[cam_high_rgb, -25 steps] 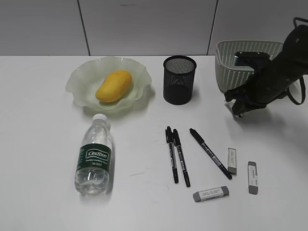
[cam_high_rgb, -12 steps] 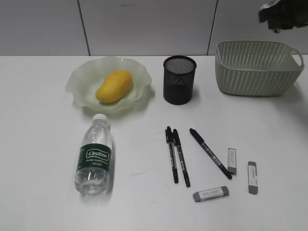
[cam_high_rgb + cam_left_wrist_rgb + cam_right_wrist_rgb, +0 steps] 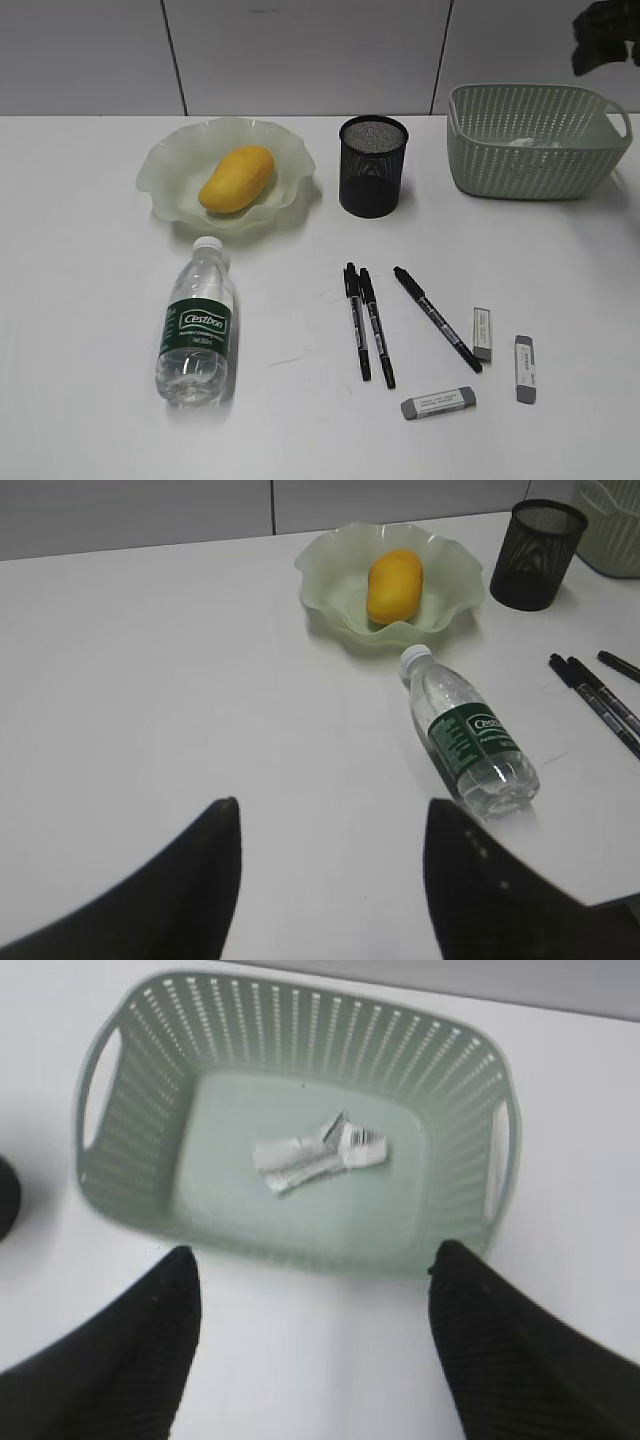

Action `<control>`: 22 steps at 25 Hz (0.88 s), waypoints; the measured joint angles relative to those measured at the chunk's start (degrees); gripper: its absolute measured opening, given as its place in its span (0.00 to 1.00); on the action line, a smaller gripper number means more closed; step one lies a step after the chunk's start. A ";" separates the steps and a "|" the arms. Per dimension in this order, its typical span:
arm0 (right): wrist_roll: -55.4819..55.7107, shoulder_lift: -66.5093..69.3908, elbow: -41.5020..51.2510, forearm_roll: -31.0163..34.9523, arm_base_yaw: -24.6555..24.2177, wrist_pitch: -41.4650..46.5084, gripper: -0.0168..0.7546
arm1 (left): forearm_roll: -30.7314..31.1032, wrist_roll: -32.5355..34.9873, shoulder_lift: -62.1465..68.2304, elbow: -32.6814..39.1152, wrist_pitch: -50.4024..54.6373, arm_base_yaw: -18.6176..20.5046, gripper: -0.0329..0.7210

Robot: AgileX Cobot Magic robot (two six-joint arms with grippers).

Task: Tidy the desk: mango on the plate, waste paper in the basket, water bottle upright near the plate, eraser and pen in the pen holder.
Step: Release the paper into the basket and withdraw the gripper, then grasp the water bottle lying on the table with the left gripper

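- While the waste paper (image 3: 320, 1153) lies on the floor of the basket (image 3: 130, 1110), the right end effector (image 3: 310, 1360) hangs above it, fingers spread and empty.
- The left end effector (image 3: 330, 865) is spread wide over bare desk (image 3: 150, 680).
- The mango (image 3: 237, 178) sits on the plate (image 3: 165, 165); the water bottle (image 3: 196, 325) lies on its side just in front of the plate.

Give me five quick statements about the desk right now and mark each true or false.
1. The mango lies on the plate. True.
2. The water bottle stands upright. False: it lies on its side.
3. The waste paper is in the basket. True.
4. A pen sits in the pen holder. False: all three pens lie on the desk.
5. The right pincer grips the paper. False: it is open, above the basket.
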 joint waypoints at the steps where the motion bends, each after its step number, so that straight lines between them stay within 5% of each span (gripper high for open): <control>1: 0.00 -3.58 4.42 0.00 0.00 0.00 0.74 | 0.00 0.00 0.00 0.00 0.00 0.00 0.62; 6: 0.61 -31.11 31.75 -0.73 1.96 0.08 0.74 | 0.00 0.00 0.00 0.00 0.00 0.00 0.62; 10: 3.95 -54.53 46.94 -0.73 5.44 8.77 0.74 | 0.00 0.00 0.12 0.00 0.00 0.00 0.61; 16: 6.61 -82.95 52.79 -2.58 6.15 24.16 0.74 | 0.00 0.00 7.21 0.00 -0.20 0.00 0.61; 22: 7.14 -98.47 54.14 -3.70 6.15 25.68 0.74 | 0.00 0.00 24.75 -3.79 -7.84 0.00 0.61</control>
